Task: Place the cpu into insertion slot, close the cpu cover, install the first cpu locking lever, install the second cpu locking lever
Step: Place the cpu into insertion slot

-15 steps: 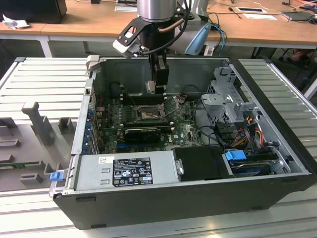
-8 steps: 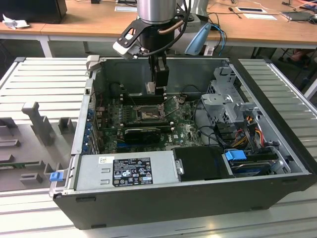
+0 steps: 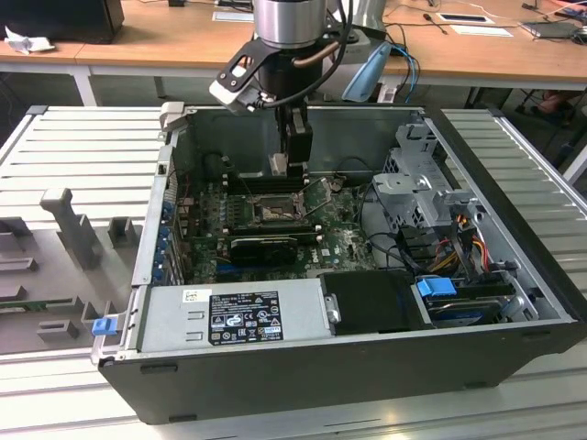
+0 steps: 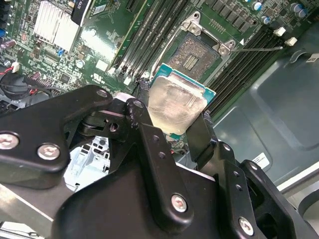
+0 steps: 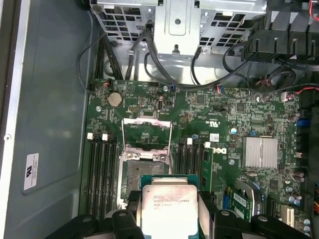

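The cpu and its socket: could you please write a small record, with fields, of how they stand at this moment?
gripper: shut on the cpu, holding it by two opposite edges
cpu: held above the board, close to the slot, not yet seated
insertion slot: empty, contacts exposed
cpu cover: swung open, off the slot
setting: motherboard inside an open computer case

The cpu (image 4: pixel 177 104) sits in the hand (image 4: pixel 172 117), above the insertion slot (image 4: pixel 194 55).
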Motion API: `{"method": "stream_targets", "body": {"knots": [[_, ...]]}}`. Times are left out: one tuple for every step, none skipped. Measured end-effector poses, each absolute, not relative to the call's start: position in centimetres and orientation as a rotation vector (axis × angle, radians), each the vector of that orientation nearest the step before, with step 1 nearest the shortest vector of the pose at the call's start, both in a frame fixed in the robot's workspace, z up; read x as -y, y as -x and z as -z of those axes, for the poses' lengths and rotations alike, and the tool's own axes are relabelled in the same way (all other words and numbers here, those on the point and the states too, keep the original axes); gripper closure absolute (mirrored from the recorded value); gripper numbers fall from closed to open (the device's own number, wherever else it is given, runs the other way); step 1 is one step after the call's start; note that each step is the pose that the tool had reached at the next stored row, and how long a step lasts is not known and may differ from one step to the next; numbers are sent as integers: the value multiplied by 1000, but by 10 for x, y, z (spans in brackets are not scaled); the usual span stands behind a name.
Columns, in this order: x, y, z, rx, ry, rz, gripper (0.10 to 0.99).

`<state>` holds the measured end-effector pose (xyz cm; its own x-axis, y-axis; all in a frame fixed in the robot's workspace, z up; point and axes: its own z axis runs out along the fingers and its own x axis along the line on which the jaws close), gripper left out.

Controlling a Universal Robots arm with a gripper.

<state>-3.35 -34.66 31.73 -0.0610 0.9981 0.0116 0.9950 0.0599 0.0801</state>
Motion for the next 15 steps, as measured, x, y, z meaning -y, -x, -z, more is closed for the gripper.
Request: {"method": "stream_targets", "body": {"knots": [[347,34,-317,-2253,-2120,-103,545],[347,34,-317,-2253,-2120,-103,545],[347,34,-316,-2253,-2120,-103,545],[347,34,-316,-2253,-2120,-103,545],[347,34,-315,-2253,-2120,-103,545],[347,34,-315,-2253,-2120,-103,545],[347,34,-314,-2253,-2120,-103,545],[347,34,-314,-2253,-2120,-103,545],[347,34,-314,-2252,-2120,-102,545],[347,34,-313,-2252,-2120,-103,545],[347,34,-313,-2253,-2120,-103,545],[347,34,-312,-2253,-2120,-103,545],[347,34,-312,-2253,-2120,-103,545],[347,34,-311,-2253,-2120,-103,545],[347,34,-311,-2253,-2120,-103,545]]}}
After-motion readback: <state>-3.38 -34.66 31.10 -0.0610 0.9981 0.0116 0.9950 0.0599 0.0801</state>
